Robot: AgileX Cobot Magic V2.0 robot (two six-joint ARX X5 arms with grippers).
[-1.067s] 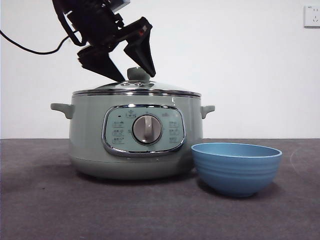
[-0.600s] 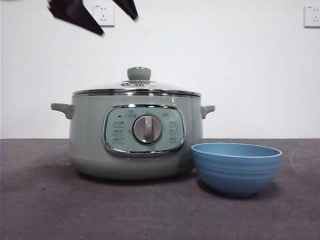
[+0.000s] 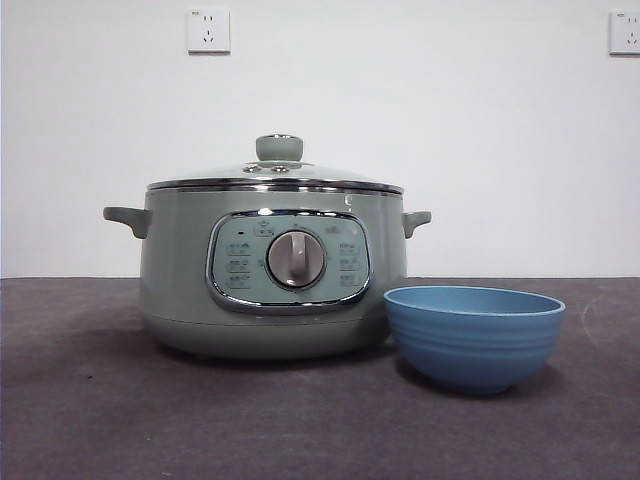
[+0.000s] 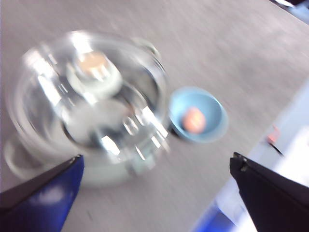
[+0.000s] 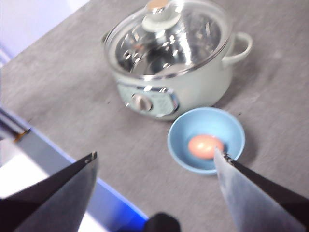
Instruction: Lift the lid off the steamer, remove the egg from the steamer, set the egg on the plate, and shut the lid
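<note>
Grey table, white wall | lid on steamer | both fingers spread

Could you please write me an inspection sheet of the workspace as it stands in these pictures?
Surface: dark grey matte table, bare around the items.
Job's things: round glass lid with sage-green knob sits closed on the pale sage-green electric steamer pot; orange-brown egg lies in the round blue ridged bowl beside the pot.
Clutter: nothing seen.
Grippers: left hand open, above the pot and bowl; right hand open, above the table near the bowl; both empty.
Cables: nothing seen.
Surroundings: white wall with two white sockets.
</note>
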